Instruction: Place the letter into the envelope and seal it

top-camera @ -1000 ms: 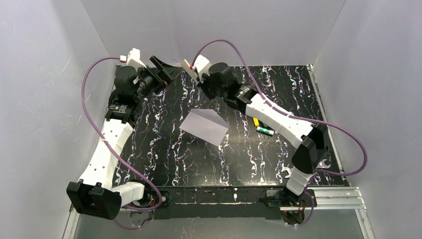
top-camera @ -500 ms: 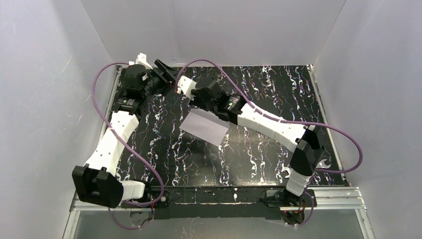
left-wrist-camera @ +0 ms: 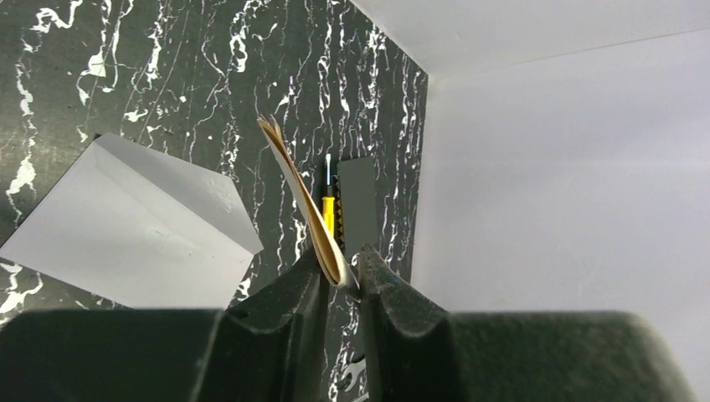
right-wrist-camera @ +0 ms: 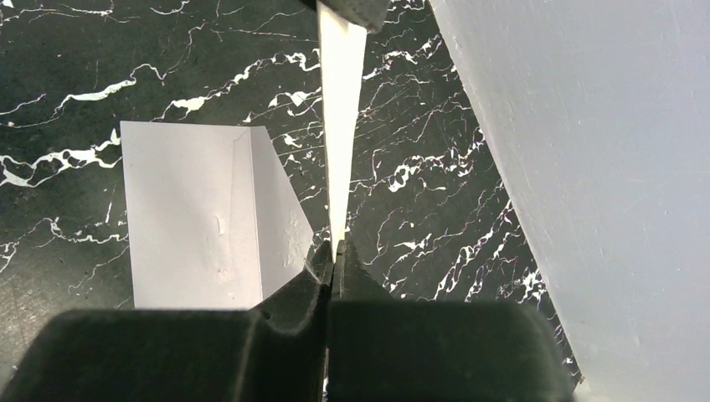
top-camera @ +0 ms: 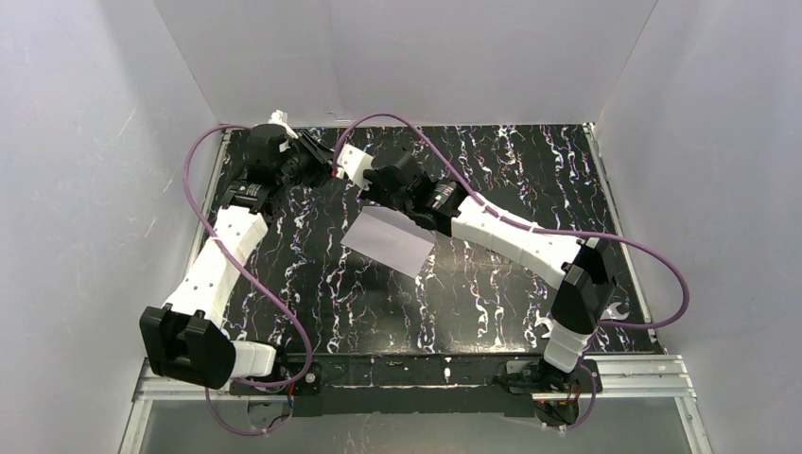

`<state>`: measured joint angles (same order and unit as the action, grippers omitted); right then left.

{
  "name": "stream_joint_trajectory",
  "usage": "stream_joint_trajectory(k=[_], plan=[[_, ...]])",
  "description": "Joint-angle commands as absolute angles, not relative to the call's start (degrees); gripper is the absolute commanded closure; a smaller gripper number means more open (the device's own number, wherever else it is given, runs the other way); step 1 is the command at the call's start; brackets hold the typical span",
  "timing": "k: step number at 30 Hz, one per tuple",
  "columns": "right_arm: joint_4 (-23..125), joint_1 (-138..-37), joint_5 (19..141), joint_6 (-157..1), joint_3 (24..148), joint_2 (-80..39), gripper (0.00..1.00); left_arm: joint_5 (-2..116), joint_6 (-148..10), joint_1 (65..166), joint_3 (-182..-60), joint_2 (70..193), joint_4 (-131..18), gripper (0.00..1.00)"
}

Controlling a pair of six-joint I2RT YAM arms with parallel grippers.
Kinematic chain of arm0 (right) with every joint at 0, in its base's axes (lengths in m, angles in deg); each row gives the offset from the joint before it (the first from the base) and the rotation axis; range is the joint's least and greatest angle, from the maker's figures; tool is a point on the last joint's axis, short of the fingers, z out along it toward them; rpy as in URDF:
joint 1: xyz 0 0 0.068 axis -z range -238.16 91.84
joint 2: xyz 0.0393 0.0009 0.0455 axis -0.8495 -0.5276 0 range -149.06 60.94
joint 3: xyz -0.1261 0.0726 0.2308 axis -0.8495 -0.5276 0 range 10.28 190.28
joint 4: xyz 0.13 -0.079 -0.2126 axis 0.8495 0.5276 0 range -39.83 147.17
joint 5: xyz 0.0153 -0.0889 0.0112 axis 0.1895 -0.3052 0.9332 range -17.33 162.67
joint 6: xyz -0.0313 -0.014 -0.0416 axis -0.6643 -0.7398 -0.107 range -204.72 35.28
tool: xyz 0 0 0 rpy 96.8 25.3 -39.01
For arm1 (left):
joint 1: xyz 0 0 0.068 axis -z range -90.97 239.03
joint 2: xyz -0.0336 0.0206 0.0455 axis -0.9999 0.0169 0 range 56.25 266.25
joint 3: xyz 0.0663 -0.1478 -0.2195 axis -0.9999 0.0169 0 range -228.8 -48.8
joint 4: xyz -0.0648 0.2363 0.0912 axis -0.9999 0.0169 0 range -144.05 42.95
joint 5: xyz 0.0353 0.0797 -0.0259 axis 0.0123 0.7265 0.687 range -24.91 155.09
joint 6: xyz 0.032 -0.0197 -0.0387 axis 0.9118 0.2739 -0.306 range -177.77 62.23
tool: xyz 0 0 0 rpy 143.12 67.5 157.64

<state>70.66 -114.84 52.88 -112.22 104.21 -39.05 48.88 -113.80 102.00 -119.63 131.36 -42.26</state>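
The left gripper (left-wrist-camera: 342,266) is clamped on the letter (left-wrist-camera: 301,188). The right gripper (right-wrist-camera: 335,251) pinches it too. The envelope (top-camera: 388,239) lies flat

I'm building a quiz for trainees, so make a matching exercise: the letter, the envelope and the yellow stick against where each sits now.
Things: 1 cream-tan paper letter; 2 pale lavender-white paper envelope; 3 thin yellow stick.
Places: A flat on the black marble table; B beside a flat black rectangle; C pinched by left claw and right claw.
Pairs: 1-C, 2-A, 3-B.
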Motion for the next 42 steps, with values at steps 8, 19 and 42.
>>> stream_joint_trajectory(k=[8,19,42], plan=[[71.11,-115.21,55.19,-112.28,105.33,-35.88,0.83,49.54,-106.91,102.48,-125.41,131.31,-35.88,1.00],[69.91,-107.51,80.86,-96.12,108.52,-25.05,0.16,21.07,-83.74,101.68,-132.17,132.73,-42.75,1.00],[23.99,-89.89,120.13,-43.33,91.94,-20.58,0.18,-9.52,-80.53,99.33,-137.18,131.37,-58.51,1.00]])
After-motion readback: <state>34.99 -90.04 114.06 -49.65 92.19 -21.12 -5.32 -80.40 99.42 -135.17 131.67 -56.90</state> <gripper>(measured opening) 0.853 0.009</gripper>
